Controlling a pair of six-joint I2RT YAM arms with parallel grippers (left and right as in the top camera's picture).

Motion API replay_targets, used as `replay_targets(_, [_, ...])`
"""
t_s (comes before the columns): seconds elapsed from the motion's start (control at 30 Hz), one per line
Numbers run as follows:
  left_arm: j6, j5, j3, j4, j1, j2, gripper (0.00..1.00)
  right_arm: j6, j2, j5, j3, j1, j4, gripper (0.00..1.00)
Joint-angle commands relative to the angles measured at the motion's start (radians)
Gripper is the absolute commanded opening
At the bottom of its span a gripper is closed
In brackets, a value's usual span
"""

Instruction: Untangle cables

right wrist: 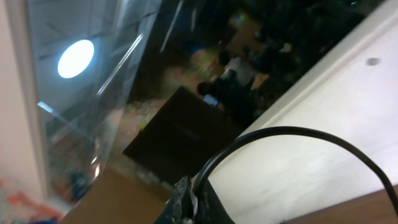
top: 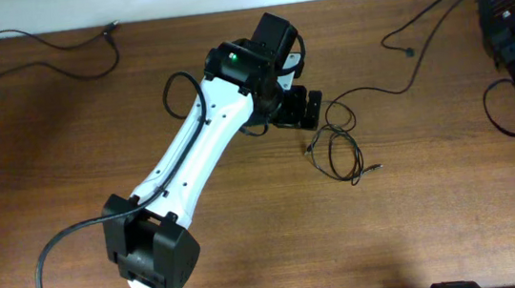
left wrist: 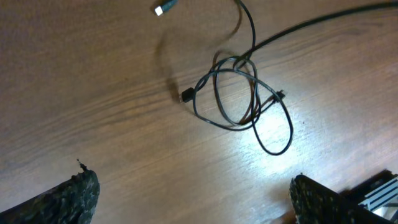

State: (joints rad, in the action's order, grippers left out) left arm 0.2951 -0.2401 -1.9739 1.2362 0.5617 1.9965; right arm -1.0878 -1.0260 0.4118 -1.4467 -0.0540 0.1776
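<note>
Left jaws hang wide above the tangled cables (left wrist: 254, 106) mid-tabletop (left wrist: 93, 93), right jaws shut, and it's light floppy cord so I'd pinch that loose outer loop (left wrist: 277, 149), not the knot.

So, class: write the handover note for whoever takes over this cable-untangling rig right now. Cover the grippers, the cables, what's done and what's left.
Left gripper: open, empty, hovering over the tangled cables mid-table.
Right gripper: shut, off at the right edge, away from the tangle.
Done: one cable lies by itself at the far left corner.
Left: the tangle's loops cross each other and need pulling apart.
</note>
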Motion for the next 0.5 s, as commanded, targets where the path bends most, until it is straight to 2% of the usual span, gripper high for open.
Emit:
replay_targets(0.0, [-0.043, -0.015, -0.003, -0.032, -0.002, 0.003, 0.99, -0.001, -0.021, 0.121, -0.029, -0.006, -0.007, 0.04])
replay_targets(0.1, [-0.042, -0.021, -0.003, -0.05, -0.017, 0.003, 0.99, -0.101, -0.04, 0.162, -0.029, -0.006, -0.043, 0.04])
replay_targets(0.23, [-0.042, -0.034, -0.003, -0.043, -0.043, 0.003, 0.99, -0.243, -0.075, 0.217, -0.043, -0.006, -0.299, 0.04])
replay_targets(0.47, [-0.042, -0.034, -0.003, -0.042, -0.044, 0.003, 0.99, -0.282, -0.148, 0.288, -0.253, -0.006, -0.328, 0.04])
